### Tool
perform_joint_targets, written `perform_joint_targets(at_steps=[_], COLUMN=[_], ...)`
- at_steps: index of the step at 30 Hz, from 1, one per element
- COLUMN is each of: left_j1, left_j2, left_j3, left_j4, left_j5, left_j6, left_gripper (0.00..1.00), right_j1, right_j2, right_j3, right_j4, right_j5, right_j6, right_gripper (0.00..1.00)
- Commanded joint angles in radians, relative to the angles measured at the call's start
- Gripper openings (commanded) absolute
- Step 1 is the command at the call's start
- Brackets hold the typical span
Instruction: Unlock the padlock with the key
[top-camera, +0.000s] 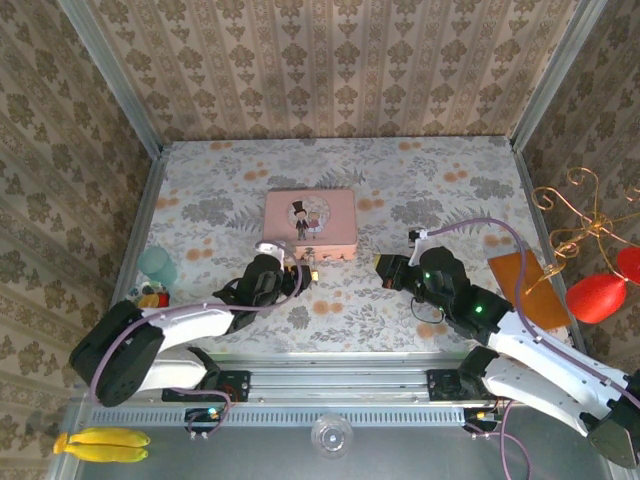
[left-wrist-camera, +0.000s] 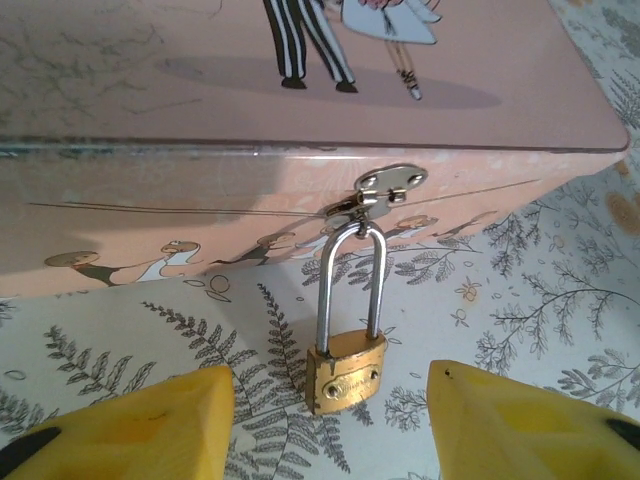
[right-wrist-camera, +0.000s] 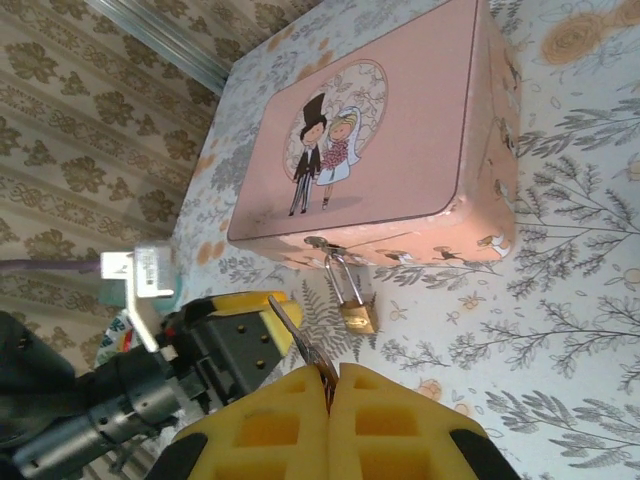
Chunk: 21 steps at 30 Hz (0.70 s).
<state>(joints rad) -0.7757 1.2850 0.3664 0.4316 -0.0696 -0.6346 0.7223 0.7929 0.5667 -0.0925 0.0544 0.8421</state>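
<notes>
The small brass padlock (left-wrist-camera: 347, 372) hangs by its silvery shackle (left-wrist-camera: 322, 290) from the hasp (left-wrist-camera: 388, 184) on the front of the pink illustrated tin box (top-camera: 310, 222). Its body rests on the table. My left gripper (left-wrist-camera: 330, 430) is open, one yellow finger on each side, with the padlock just ahead of the fingertips and apart from both. My right gripper (right-wrist-camera: 330, 385) is shut on the key (right-wrist-camera: 298, 342), whose blade sticks out and up to the left. The key's tip is short of the padlock (right-wrist-camera: 358, 315). In the top view the two grippers, left (top-camera: 303, 273) and right (top-camera: 382, 268), face each other in front of the box.
A teal cup (top-camera: 157, 265) and small toys stand at the left edge. An orange board (top-camera: 520, 280), a red egg shape (top-camera: 596, 297) and a gold wire stand (top-camera: 590, 215) are on the right. Bananas (top-camera: 100, 443) lie near the left base. Patterned walls close in three sides.
</notes>
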Motion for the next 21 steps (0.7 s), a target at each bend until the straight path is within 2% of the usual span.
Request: perform_joint_targets(at_steps=[1,10,13,17,21], left_j1=[0.012,0.012,0.01,0.011,0.011], left_j2=[0.076,0.265,0.297,0.326,0.338], left_j3=[0.001,0.088,0.106,0.137,0.149], left_j4=[0.099,0.134,0.131,0.103,0.094], left_j5=[0.063,0.106,0.105,0.101,0.102], left_j6=[0.01,0.005,-0.006,-0.003,0.001], left_gripper=[0.53,0.51,0.46,0.44,0.37], right_j1=[-0.004,-0.001,0.0,-0.001,0.0], right_j2=[0.009,-0.016,-0.018,-0.02,-0.018], right_j3=[-0.015,-0.026,-0.024,-0.021,-0.021], right_j4=[0.059,0.037,0.037,0.036,0.036], right_j5=[-0.024,-0.016,-0.019,-0.018,-0.02], right_j6=[0.03,0.028,0.03,0.027,0.025], right_gripper=[0.0,0.0,0.0,0.0,0.0])
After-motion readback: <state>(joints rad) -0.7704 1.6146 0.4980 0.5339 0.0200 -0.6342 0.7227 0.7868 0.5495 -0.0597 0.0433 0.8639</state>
